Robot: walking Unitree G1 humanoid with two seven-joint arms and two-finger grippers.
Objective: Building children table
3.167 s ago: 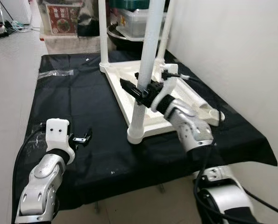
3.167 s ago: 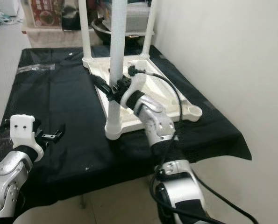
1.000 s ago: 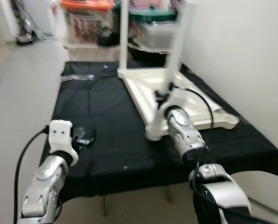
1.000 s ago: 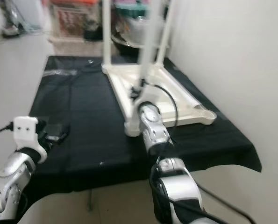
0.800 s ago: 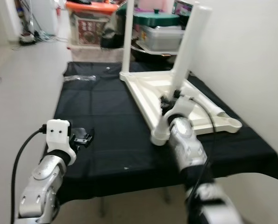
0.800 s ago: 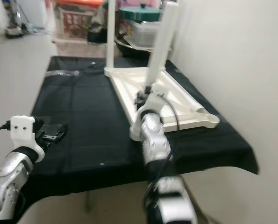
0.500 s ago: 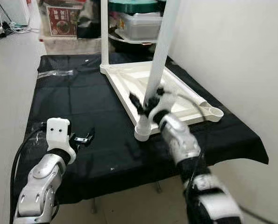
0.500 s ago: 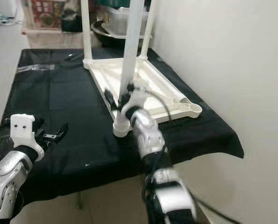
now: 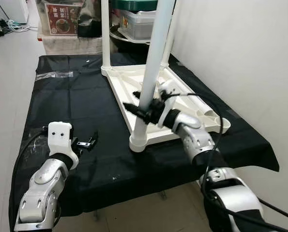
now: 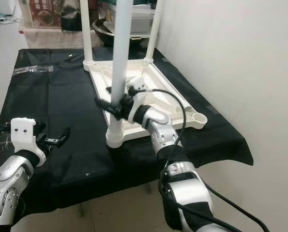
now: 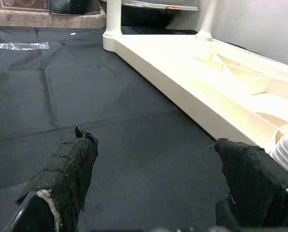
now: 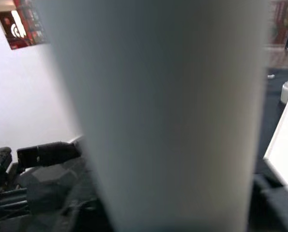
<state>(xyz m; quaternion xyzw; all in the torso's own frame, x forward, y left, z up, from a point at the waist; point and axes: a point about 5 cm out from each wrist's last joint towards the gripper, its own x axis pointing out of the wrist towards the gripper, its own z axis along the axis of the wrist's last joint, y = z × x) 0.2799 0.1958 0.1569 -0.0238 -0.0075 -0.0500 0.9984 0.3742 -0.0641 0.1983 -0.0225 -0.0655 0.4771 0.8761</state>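
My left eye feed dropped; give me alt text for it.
The right gripper clasps the nearest white table leg, which stands in a corner of the upside-down tabletop on a black cloth. The left gripper hovers open nearby.

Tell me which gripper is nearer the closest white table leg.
Right. The right gripper is closed around the near leg; the left gripper hovers open over the black cloth, well aside.

White plastic tabletop (image 9: 182, 99) lies upside down on black cloth, ribbed underside up, w/ round socket at each corner. Three white legs stand upright in sockets: near leg (image 9: 151, 72) at front-left corner, two more (image 9: 105, 36) at far corners. Front-right corner socket (image 9: 220, 117) has no leg.
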